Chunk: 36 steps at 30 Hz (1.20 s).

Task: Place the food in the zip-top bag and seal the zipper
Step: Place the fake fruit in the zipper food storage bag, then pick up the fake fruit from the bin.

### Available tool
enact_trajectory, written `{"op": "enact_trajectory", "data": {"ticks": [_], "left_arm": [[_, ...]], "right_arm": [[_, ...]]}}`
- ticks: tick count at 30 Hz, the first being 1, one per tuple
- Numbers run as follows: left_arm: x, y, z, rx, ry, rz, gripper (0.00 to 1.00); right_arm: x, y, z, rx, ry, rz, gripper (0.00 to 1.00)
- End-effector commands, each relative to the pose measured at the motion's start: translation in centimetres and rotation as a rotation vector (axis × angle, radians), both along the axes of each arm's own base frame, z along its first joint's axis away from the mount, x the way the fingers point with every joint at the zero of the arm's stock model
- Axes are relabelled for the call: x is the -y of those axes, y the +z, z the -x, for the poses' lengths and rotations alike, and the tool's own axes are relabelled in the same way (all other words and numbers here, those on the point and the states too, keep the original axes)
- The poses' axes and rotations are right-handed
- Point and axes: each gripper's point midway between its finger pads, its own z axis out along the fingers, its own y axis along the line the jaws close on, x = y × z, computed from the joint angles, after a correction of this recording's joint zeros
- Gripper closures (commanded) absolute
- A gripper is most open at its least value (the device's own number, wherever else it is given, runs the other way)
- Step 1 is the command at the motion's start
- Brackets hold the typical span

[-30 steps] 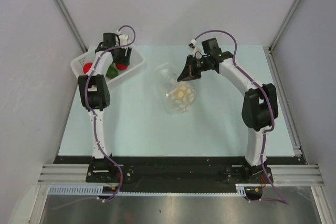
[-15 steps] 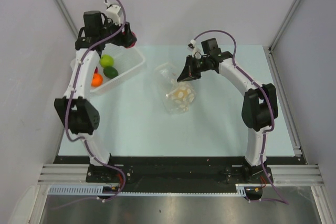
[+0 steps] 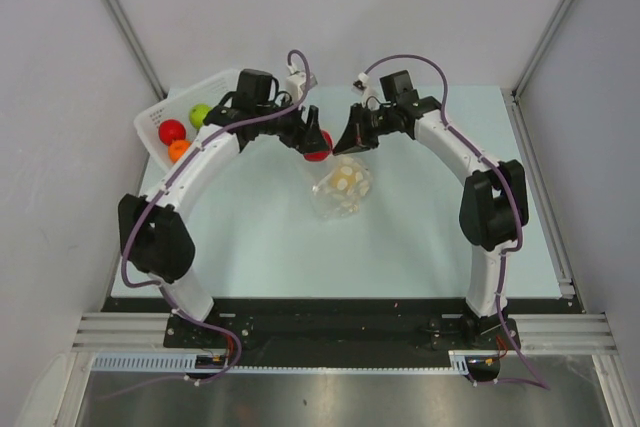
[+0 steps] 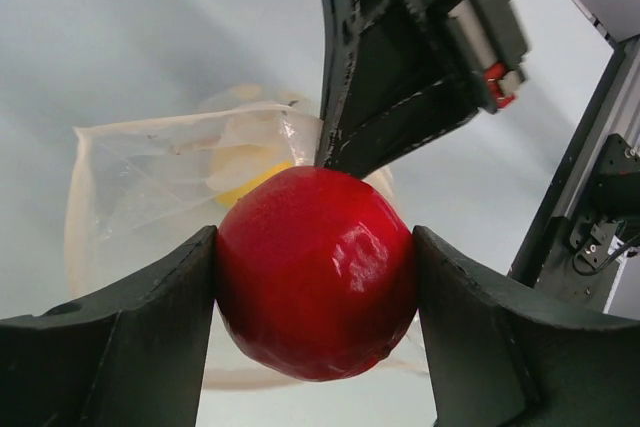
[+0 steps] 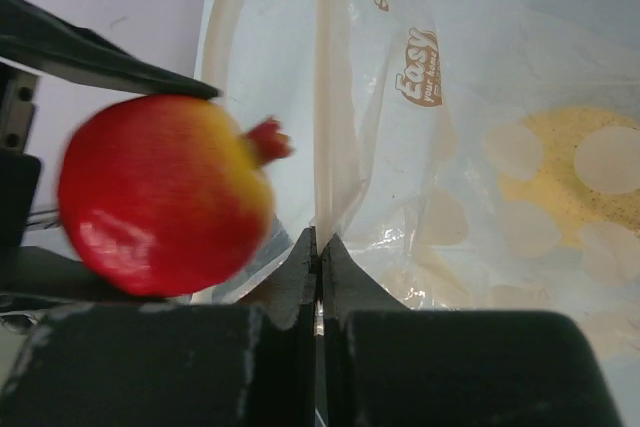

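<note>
My left gripper point(image 3: 316, 143) is shut on a red food piece point(image 3: 319, 146), which fills the gap between its fingers in the left wrist view point(image 4: 315, 272). It holds the piece above the far end of the zip-top bag point(image 3: 340, 190), right beside my right gripper point(image 3: 350, 143). My right gripper point(image 5: 320, 245) is shut on the bag's pale zipper strip point(image 5: 331, 97) and holds that edge lifted. The red piece point(image 5: 160, 197) hangs just left of this strip. A yellow food piece point(image 3: 346, 179) lies inside the bag.
The white perforated basket point(image 3: 150, 119) stands at the back left with a red point(image 3: 171, 131), a green point(image 3: 200, 113) and an orange point(image 3: 179, 150) piece in it. Grey walls close in on both sides.
My left arm lifted a red piece out of the basket and swung right with it to the bag's raised edge. My right arm stayed still, holding the bag.
</note>
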Motion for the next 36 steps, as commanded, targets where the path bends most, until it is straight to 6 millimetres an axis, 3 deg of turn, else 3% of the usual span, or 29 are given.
{"op": "enact_trajectory", "data": {"ticks": [1,3,4,7,11,13,14,15,16,18,19,20,24,27,29,31,32,33,34,36], "left_arm": [[0.6,-0.1,0.6,-0.027,-0.015,-0.014,0.45],[0.6,0.0,1.3,-0.053,-0.046,-0.023,0.30],[0.6,0.4,1.7,-0.040,-0.080,-0.021,0.18],[0.1,2.9,2.5,-0.031,-0.112,0.016,0.00],[-2.4,6.9,0.4,0.009,-0.024,0.116,0.00],[-5.5,8.6,-2.4,0.032,0.110,0.165,0.01],[-6.8,8.6,-3.5,0.033,0.162,0.175,0.00],[-9.3,8.6,-5.1,0.019,0.249,0.194,0.01],[-10.7,8.3,-6.7,0.029,0.305,0.196,0.00],[-15.5,7.2,-10.0,0.027,0.549,0.153,0.00],[-16.4,6.2,-11.2,0.029,0.598,0.124,0.00],[-19.7,5.9,-12.6,0.062,0.703,0.082,0.00],[-26.9,2.9,-15.9,0.063,0.873,-0.018,0.00],[-30.8,-0.2,-17.8,0.017,0.953,-0.078,0.00],[-32.4,-1.2,-18.7,-0.001,0.979,-0.108,0.01],[-34.1,-4.6,-19.7,-0.052,1.011,-0.167,0.02],[-34.5,-4.2,-20.5,-0.029,1.009,-0.177,0.02],[-34.8,-6.4,-21.0,-0.067,1.009,-0.197,0.02],[-35.1,-6.2,-21.7,-0.052,1.019,-0.200,0.02],[-35.2,-8.3,-22.6,-0.068,1.018,-0.208,0.01]], "right_arm": [[-0.5,5.0,0.6,0.129,0.043,-0.076,1.00],[-0.5,5.6,0.5,0.147,0.037,-0.097,1.00],[-0.7,5.7,0.5,0.151,0.038,-0.104,1.00],[-1.0,6.4,0.4,0.166,0.039,-0.132,1.00],[-1.1,7.1,0.4,0.175,0.038,-0.146,1.00],[-0.9,7.2,0.5,0.179,0.038,-0.146,1.00],[-0.9,7.3,0.5,0.180,0.041,-0.148,1.00],[-0.9,7.4,0.6,0.181,0.041,-0.148,1.00],[-0.8,7.4,0.5,0.181,0.039,-0.148,1.00],[-0.7,7.5,0.5,0.186,0.038,-0.147,1.00],[-0.7,7.5,0.6,0.186,0.039,-0.146,1.00],[-0.8,7.5,0.6,0.185,0.038,-0.144,1.00],[-0.5,6.8,0.4,0.187,0.030,-0.126,1.00],[-0.2,6.3,0.0,0.175,0.016,-0.119,1.00],[-0.1,6.0,-0.2,0.173,0.007,-0.115,1.00],[0.0,5.8,-0.3,0.173,0.003,-0.113,1.00],[0.0,5.7,-0.4,0.171,0.000,-0.111,1.00],[0.1,5.6,-0.5,0.170,-0.002,-0.110,1.00],[0.1,5.6,-0.5,0.166,0.000,-0.112,1.00],[0.2,5.3,-0.6,0.151,-0.003,-0.112,1.00]]}}
